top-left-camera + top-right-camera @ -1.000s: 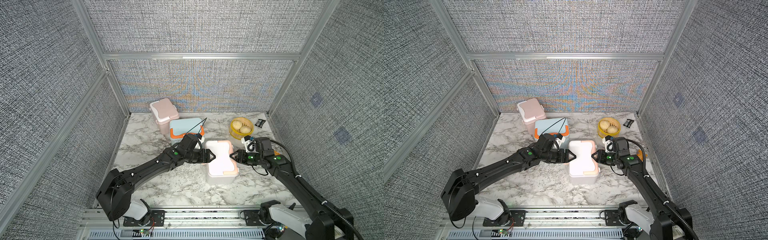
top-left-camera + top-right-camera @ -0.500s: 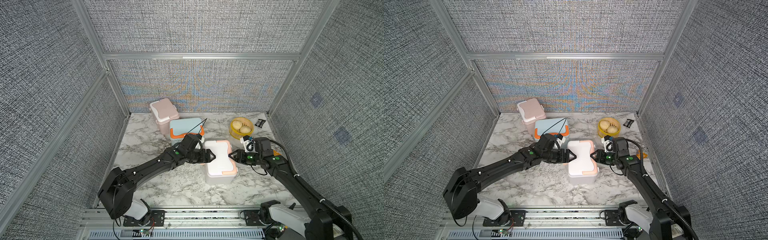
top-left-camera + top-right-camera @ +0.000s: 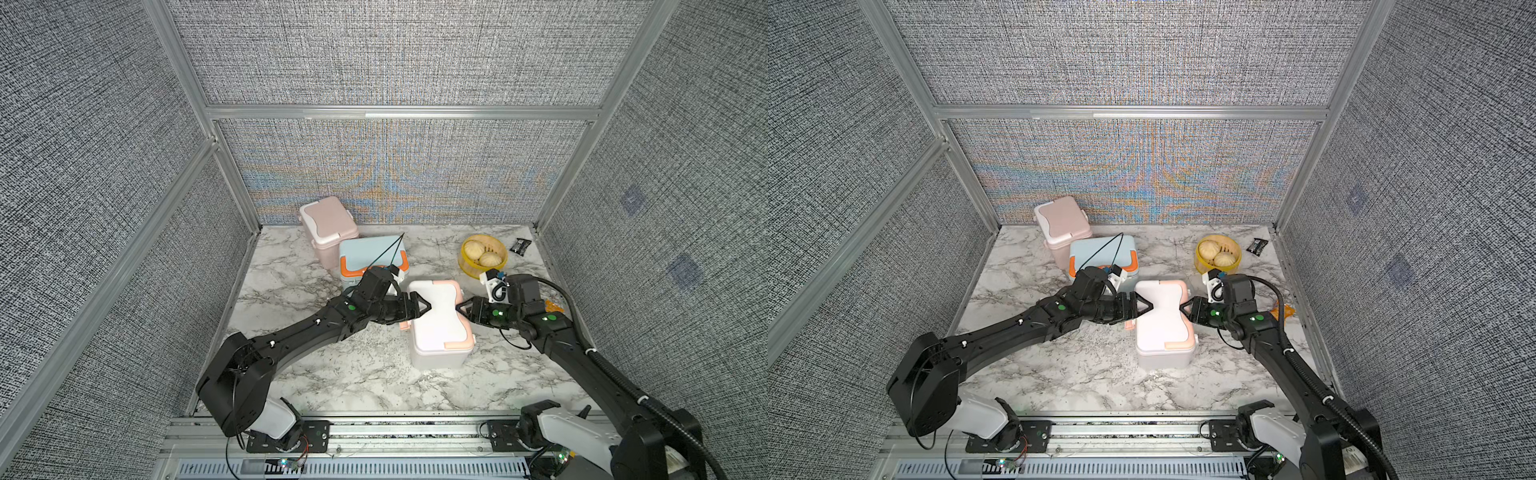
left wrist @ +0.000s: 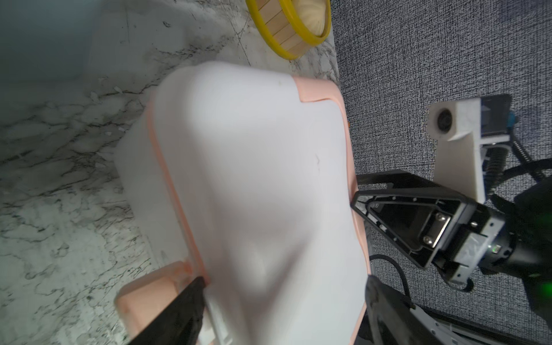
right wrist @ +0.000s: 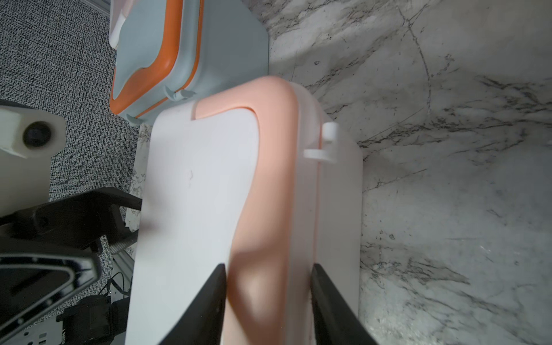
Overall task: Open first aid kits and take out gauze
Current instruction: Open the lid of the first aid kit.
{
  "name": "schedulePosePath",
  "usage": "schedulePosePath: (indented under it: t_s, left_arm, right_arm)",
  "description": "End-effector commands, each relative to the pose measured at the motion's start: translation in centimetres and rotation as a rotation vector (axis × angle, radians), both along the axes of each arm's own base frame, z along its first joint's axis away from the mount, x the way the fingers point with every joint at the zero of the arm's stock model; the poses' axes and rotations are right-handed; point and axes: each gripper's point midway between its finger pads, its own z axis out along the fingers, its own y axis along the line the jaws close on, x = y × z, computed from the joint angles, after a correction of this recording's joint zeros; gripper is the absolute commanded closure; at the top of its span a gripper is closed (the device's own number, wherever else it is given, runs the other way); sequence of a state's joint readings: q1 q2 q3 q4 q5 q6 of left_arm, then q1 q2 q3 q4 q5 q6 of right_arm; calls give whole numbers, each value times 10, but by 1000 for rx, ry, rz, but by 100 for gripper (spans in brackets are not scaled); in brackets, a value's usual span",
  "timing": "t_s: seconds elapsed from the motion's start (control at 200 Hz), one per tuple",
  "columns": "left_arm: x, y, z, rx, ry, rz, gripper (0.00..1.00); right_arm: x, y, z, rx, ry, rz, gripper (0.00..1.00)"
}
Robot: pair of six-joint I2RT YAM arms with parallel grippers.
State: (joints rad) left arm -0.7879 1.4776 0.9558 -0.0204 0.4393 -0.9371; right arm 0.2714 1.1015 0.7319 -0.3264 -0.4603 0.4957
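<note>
Since a second earlier, the white kit [image 3: 438,328] has been nudged slightly toward the left arm's side of the worktop [image 3: 332,374], and the left tool [image 3: 422,307] has been opened a little wider.

In both top views the white kit, trimmed in peach, is seen upright near the middle of the marble worktop with its lid down, flanked by two black arms. The left tool is set against the notch in the lid's left edge, and the right tool [image 3: 461,309] against the opposite edge.

In the left wrist view the left tool's fingers [image 4: 185,307] are spread wide with the kit's end between them, one beside a peach clasp [image 4: 149,292]. Whether the kit is clamped cannot be told.

In the right wrist view the right tool's fingers [image 5: 209,298] are set about half apart and closed on the lid's edge at the peach handle [image 5: 268,179], one on the lid's top and one against the side wall.

The blue kit [image 3: 370,253], trimmed in orange, is placed just behind the white kit with its lid shut. The pink kit [image 3: 328,218] is placed just beside it at the back wall, also shut.

A yellow basket [image 3: 471,270] holding two buns is seen at the back right, with a black packet [image 3: 520,246] near it by the right wall. An orange wrapper [image 3: 555,306] is partly hidden behind the right arm.
</note>
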Motion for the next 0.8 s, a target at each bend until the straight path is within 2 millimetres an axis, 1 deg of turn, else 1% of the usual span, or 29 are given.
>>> schedulePosePath:
  t_s: [0.0,0.11,0.175,0.26,0.35,0.435,0.485,0.55,0.62,0.725,0.796]
  left_arm:
    - [-18,-21,49,-218,-23,-134,18]
    - [-19,-16,60,-249,-31,-124,18]
    - [-19,-13,66,-264,-40,-115,18]
    - [-20,-12,76,-285,-54,-117,18]
    - [-20,-12,85,-298,-66,-117,18]
    - [-18,-13,91,-304,-77,-114,18]
    - [-16,-15,95,-310,-83,-115,18]
    - [-13,-19,102,-321,-84,-120,18]
    - [-11,-28,114,-345,-88,-139,18]
    - [-12,-44,131,-369,-100,-175,18]
    - [-12,-54,138,-367,-106,-193,18]
  right_arm:
    - [-36,22,-15,66,154,118,53]
    - [-38,26,-16,66,157,124,49]
    - [-38,26,-12,63,149,118,46]
    - [-38,28,-4,71,124,110,40]
    - [-39,31,5,75,106,112,35]
    - [-39,28,8,58,98,89,27]
    - [-38,22,9,33,91,58,24]
    - [-37,8,11,-29,77,-3,13]
    - [-38,-7,19,-79,42,-62,2]
    - [-43,-30,36,-140,-13,-150,1]
    - [-48,-49,47,-186,-54,-223,1]
